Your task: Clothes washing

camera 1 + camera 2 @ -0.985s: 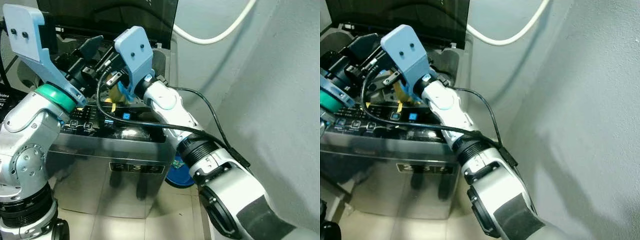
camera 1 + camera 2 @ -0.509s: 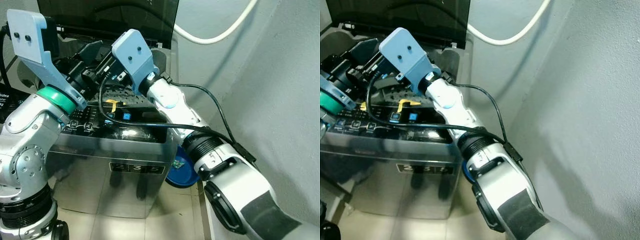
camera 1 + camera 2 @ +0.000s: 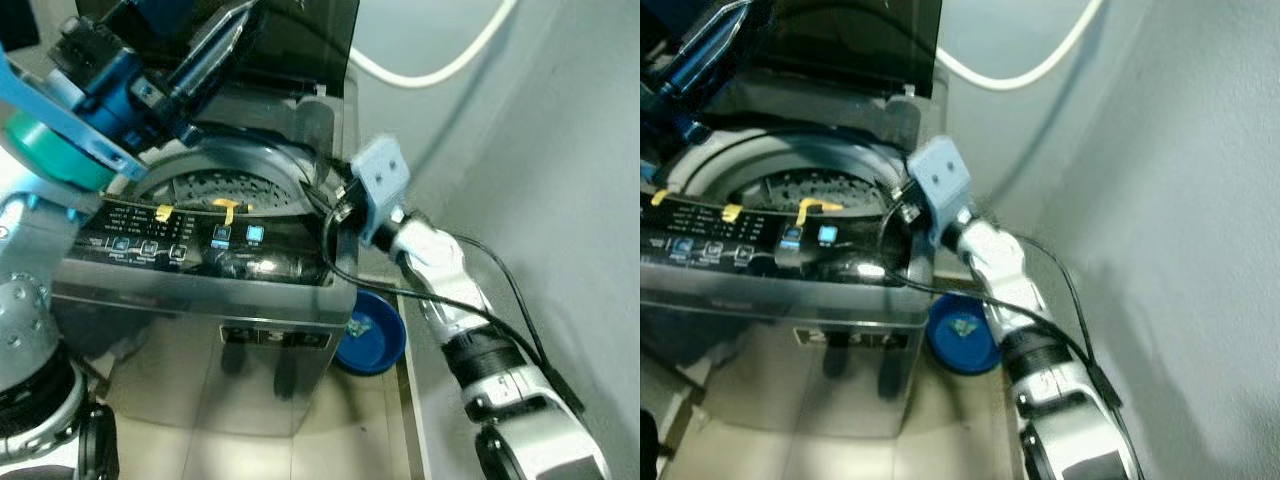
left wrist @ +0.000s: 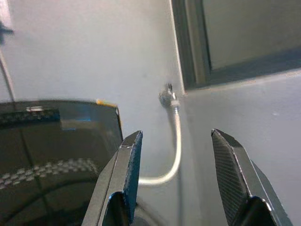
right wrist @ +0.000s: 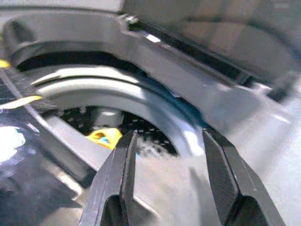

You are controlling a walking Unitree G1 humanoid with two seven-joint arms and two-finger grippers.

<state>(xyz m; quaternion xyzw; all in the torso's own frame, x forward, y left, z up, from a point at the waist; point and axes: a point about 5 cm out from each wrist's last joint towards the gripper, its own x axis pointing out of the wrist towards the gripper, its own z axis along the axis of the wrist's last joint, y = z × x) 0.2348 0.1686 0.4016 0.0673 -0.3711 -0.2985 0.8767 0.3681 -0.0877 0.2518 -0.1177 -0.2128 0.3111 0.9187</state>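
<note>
Your right gripper (image 5: pixel 164 183), fingers spread and empty, sits at the washing machine's (image 3: pixel 200 300) right rim, nearer the open drum (image 3: pixel 215 190) than your raised, spread left gripper (image 3: pixel 215 40). The drum lies just leftward, below it.

Silver top-loading washer (image 3: pixel 230 300), lid (image 3: pixel 260 40) upright

Place: home laundry corner
Signs: open washer (image 3: pixel 230 200) at 10 o'clock, wall hose (image 3: pixel 430 70) at 12, tiled floor (image 3: pixel 250 440) at 6
</note>
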